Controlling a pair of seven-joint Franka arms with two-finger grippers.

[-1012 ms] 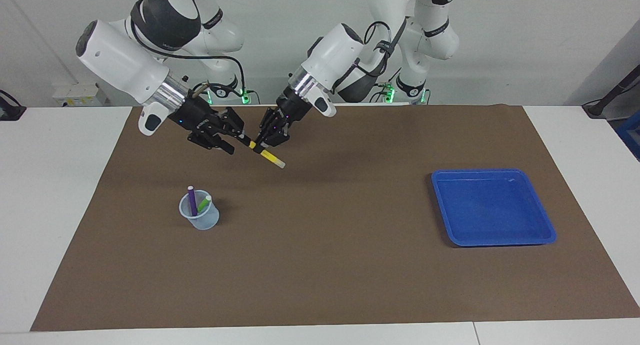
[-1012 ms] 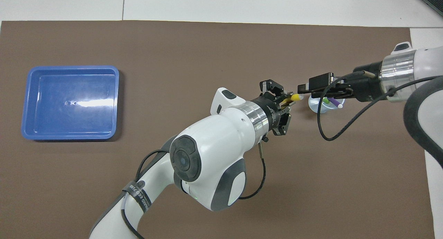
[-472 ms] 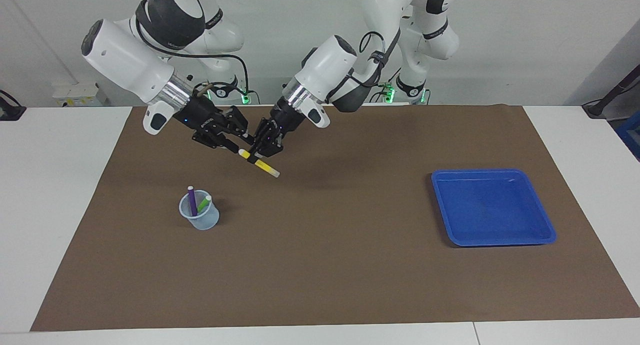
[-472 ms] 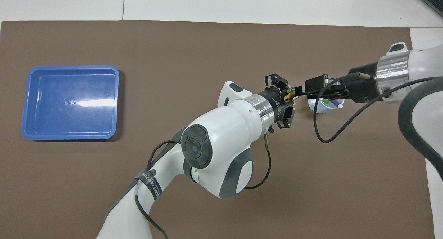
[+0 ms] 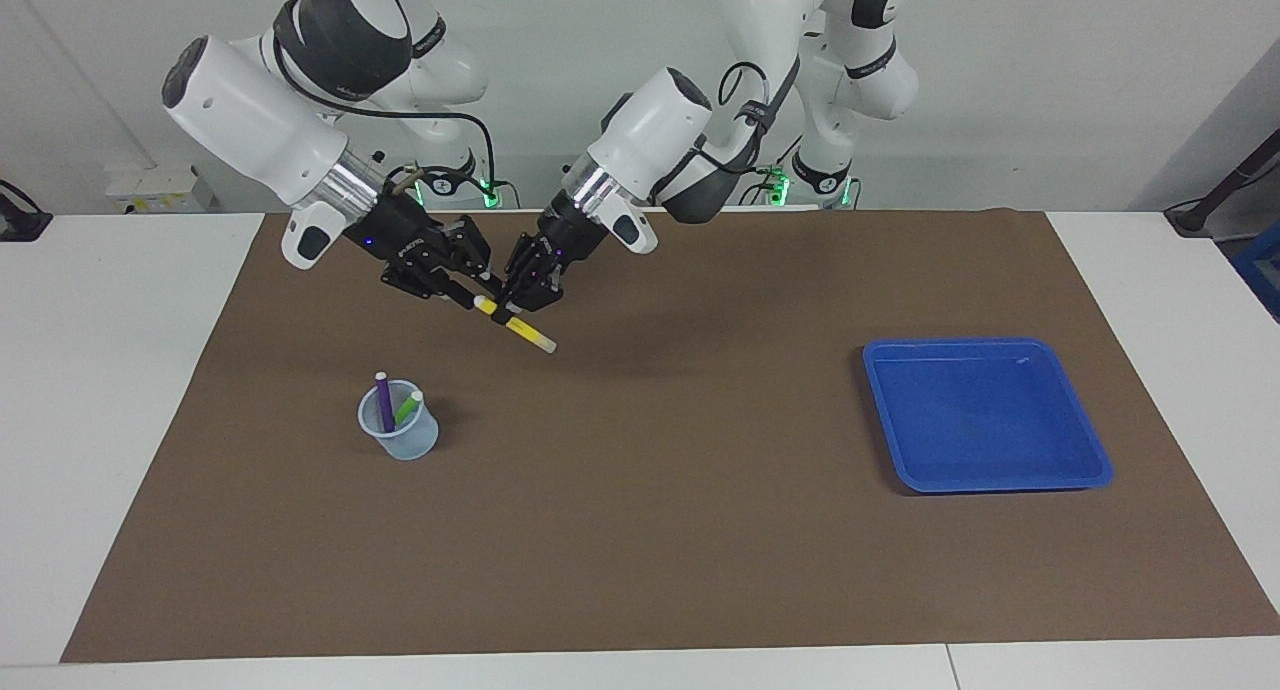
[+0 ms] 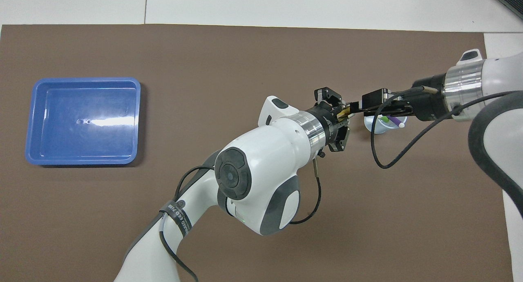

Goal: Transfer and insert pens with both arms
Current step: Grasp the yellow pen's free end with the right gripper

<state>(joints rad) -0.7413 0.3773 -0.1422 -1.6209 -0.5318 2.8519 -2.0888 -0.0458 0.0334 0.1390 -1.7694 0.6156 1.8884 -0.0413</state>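
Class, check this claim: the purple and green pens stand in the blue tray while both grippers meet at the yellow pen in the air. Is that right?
Not quite. The facing view shows the purple pen and green pen standing in the clear cup; the blue tray holds none. The left gripper and right gripper do meet at the yellow pen.

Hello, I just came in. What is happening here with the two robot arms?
The left gripper holds the yellow pen in the air and offers it to the right gripper, which is at the pen's upper end. The purple pen and the green pen stand in the clear cup. The blue tray holds nothing.
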